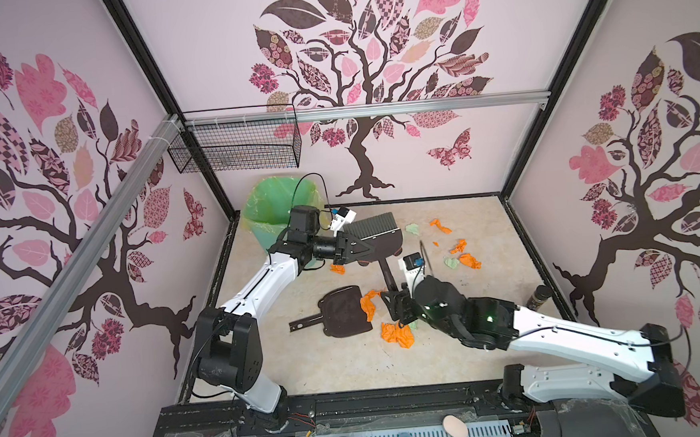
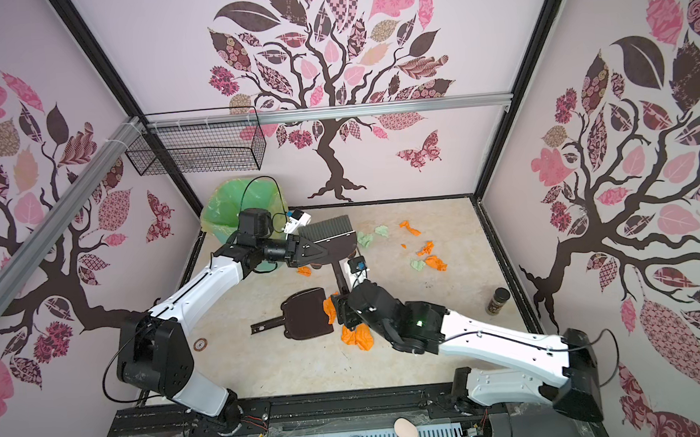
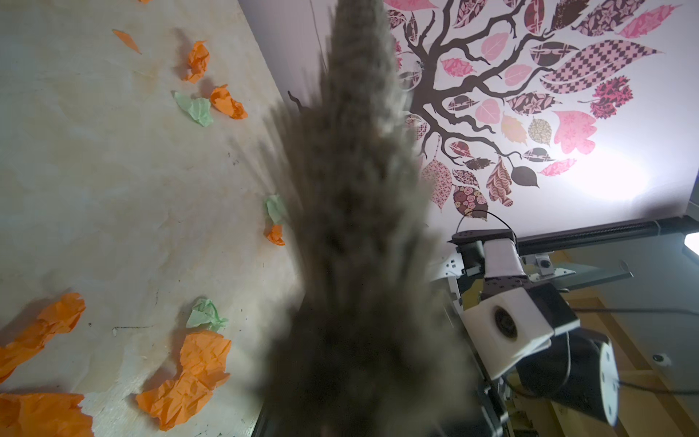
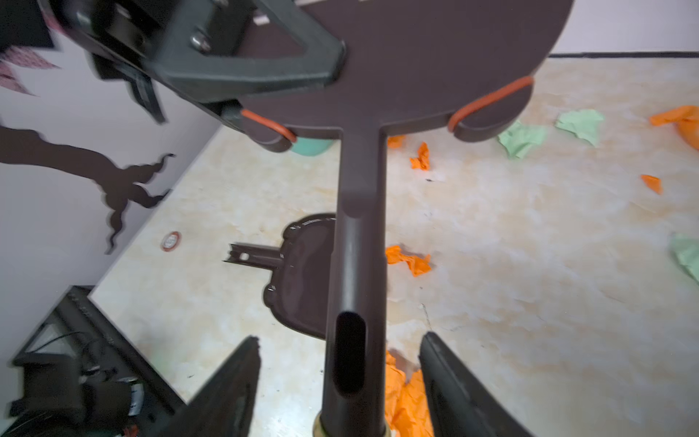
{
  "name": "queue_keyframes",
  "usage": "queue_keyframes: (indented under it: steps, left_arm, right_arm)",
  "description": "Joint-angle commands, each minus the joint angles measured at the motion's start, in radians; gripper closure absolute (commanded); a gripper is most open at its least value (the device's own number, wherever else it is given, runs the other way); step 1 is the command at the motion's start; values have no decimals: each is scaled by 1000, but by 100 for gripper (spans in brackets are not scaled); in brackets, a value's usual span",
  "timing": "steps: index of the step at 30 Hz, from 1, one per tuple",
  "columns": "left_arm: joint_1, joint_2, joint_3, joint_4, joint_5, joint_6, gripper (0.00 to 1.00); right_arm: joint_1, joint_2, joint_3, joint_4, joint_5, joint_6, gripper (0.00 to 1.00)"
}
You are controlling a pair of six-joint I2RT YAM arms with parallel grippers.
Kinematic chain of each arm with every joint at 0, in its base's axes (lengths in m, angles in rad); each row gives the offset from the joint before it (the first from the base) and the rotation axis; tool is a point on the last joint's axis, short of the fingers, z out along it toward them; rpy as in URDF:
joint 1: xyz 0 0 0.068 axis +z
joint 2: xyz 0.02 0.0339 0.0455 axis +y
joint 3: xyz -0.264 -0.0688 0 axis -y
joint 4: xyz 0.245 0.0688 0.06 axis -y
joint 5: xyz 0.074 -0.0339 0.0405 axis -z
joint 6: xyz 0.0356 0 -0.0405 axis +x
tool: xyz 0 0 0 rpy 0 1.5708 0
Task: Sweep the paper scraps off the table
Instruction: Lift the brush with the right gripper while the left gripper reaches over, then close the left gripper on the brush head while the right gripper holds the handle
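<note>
Right wrist: brush [image 4: 359, 227] inside spread right gripper [image 4: 338, 336]

Robot lab test cell: patterned wall panels [image 1: 213, 49], aluminium rail [image 1: 375, 110], bench-mounted left arm [image 1: 260, 279], right arm [image 1: 555, 332].

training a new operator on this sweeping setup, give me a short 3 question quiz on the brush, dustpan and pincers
1. Short answer: how do the jaws of the right pincer stand round the handle of the brush?
2. Multiple choice: what is clamped on the brush's head? A) the left pincer B) the right pincer C) nothing
3. True or false: the dustpan is held up off the table.

Key
1. Open, one on each side of the handle, not gripping it.
2. A
3. False: it lies flat on the table, with neither pincer on it.
</note>
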State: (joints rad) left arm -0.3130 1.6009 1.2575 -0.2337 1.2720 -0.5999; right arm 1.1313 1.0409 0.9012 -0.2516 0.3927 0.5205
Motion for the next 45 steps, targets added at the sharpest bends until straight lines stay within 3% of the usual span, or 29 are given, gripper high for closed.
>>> queue_keyframes:
  steps: [1,6,10,14,19,23,28,36,45]
  left_arm:
    - [-3,-25,-44,131,110,-2,100]
    - [-3,-48,-56,237,173,-22,100]
    - [-2,-86,-34,291,187,-21,100]
    - [-10,-116,12,328,186,-36,100]
    - [-15,-134,9,595,156,-220,100]
    - [-20,-103,23,663,153,-284,100]
    - [-30,-82,3,740,153,-345,100]
    - [-37,-71,-3,725,156,-338,100]
    - [-38,-82,-15,722,142,-336,100]
  right_arm:
    - [3,-203,-115,247,-70,-17,22]
    - [-61,-450,-288,379,-196,-2,14]
    - [-185,-514,-385,521,-392,100,14]
    - [-215,-443,-459,758,-473,171,14]
    - [-216,-250,-454,983,-539,207,17]
    - [-216,-131,-435,1117,-624,217,22]
    - [-215,-96,-457,1205,-625,205,28]
    - [-216,-66,-419,1174,-644,151,49]
    - [-216,-82,-477,1315,-560,132,55]
